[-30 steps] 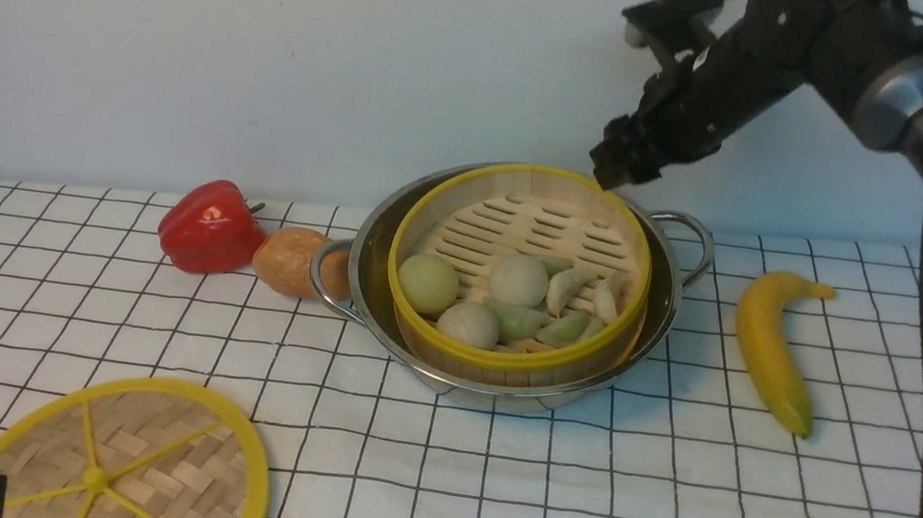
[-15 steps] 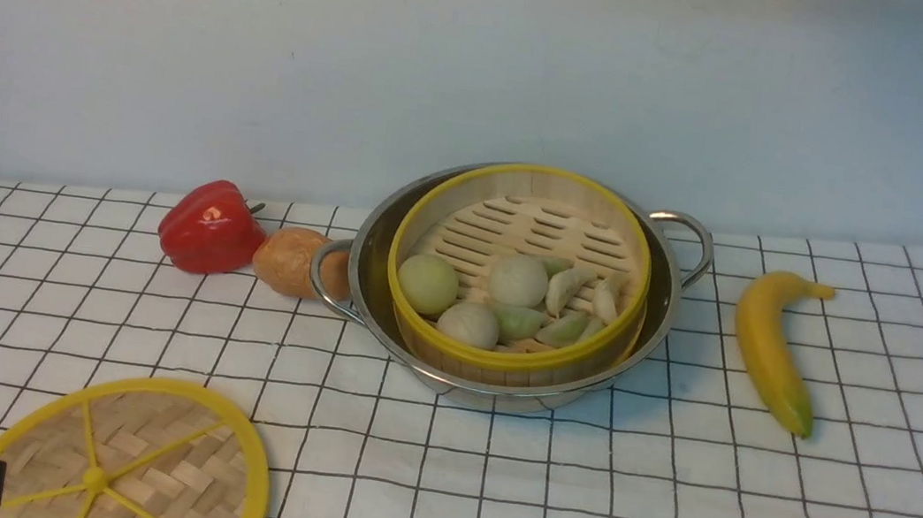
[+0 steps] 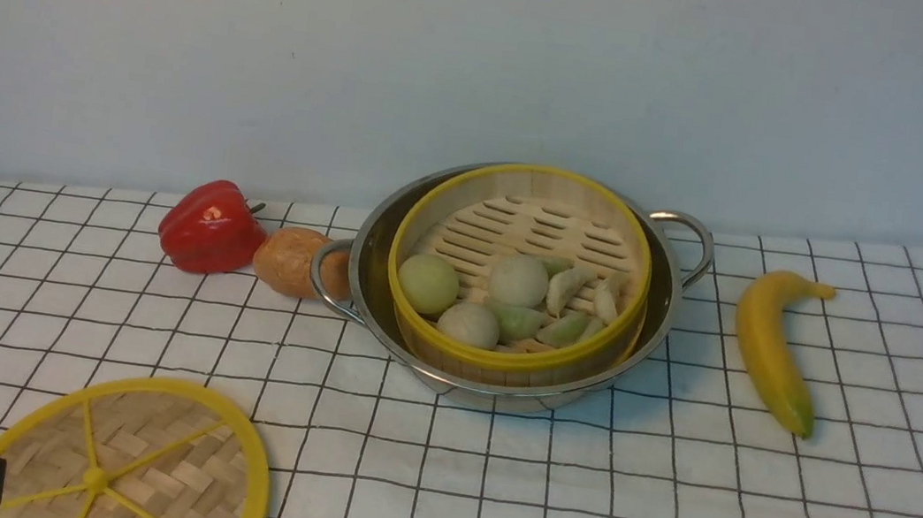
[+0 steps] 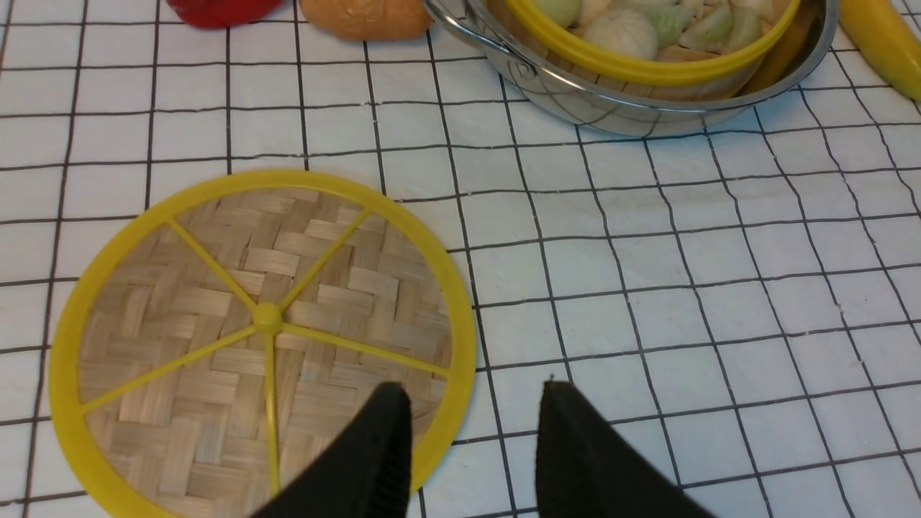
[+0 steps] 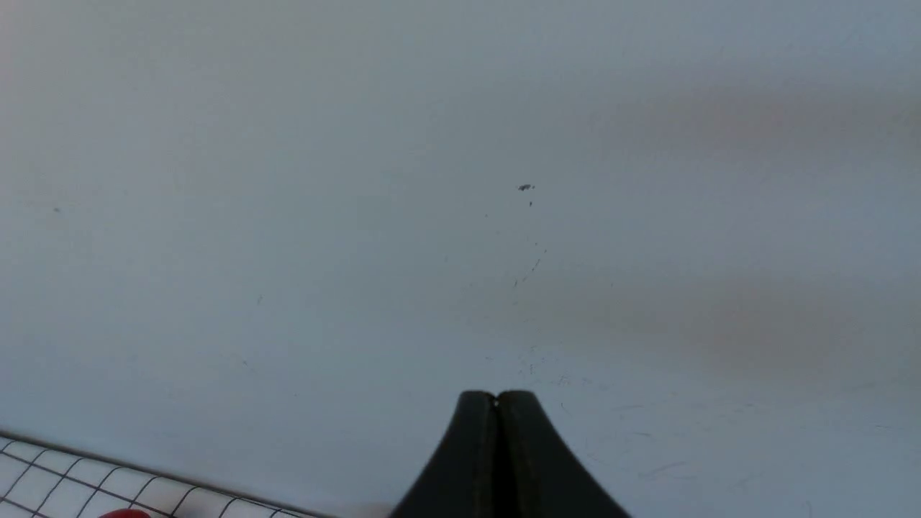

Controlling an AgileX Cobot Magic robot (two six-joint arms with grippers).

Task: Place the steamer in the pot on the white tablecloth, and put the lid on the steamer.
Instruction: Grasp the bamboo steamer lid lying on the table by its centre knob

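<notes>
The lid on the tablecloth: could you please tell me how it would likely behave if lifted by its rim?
The lid looks like thin woven bamboo, so probably light. Its yellow rim and spokes likely keep it fairly stiff. Lying flat, it should not roll, but held at one edge by the left claw it may tilt.

The left gripper [image 4: 475,392] is held with jaws parted, one fingertip seen over the rim of the lid [image 4: 216,288], the other just outside it. The right gripper [image 5: 496,397] is closed on nothing, fingers pressed together.
</notes>
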